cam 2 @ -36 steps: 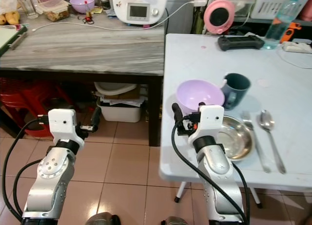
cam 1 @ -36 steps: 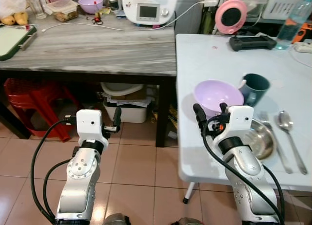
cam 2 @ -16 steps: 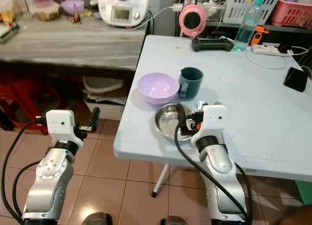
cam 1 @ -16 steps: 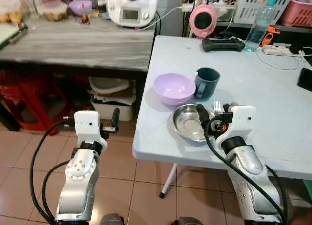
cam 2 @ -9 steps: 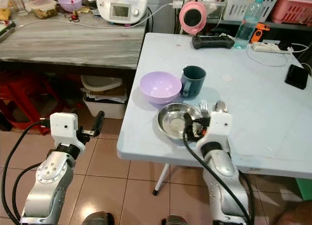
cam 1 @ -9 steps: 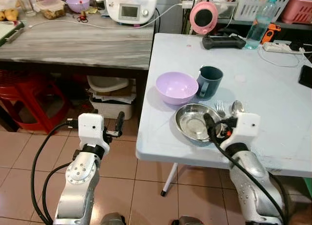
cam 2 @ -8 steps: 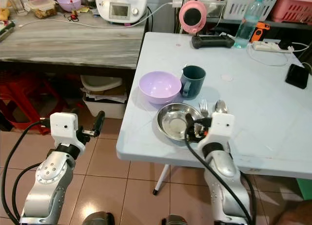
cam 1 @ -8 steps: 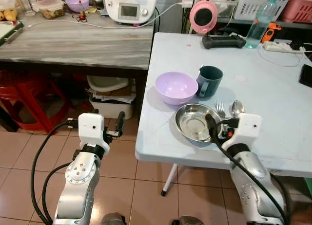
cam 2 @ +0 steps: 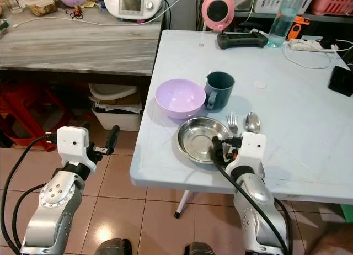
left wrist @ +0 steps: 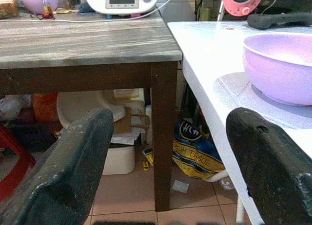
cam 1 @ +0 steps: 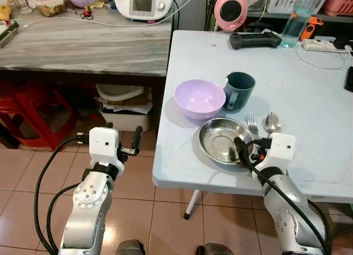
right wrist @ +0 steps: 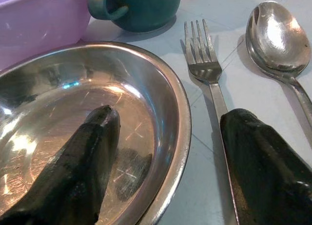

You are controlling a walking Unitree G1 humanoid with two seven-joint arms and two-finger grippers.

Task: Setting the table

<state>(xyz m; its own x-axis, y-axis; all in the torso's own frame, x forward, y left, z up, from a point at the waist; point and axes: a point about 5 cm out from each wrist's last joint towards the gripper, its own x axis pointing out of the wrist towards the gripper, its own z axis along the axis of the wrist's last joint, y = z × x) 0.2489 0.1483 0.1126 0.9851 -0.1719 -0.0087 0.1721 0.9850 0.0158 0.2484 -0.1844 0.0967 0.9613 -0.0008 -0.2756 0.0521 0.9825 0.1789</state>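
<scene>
On the white table: one steel plate, one lilac bowl, one dark green mug, one fork, one spoon. Right gripper fingers apart, straddling the plate's right rim, one finger inside, the other over the fork handle. Left gripper fingers apart, beside the table above floor tiles.

White table with bowl, mug, plate, fork, spoon
</scene>
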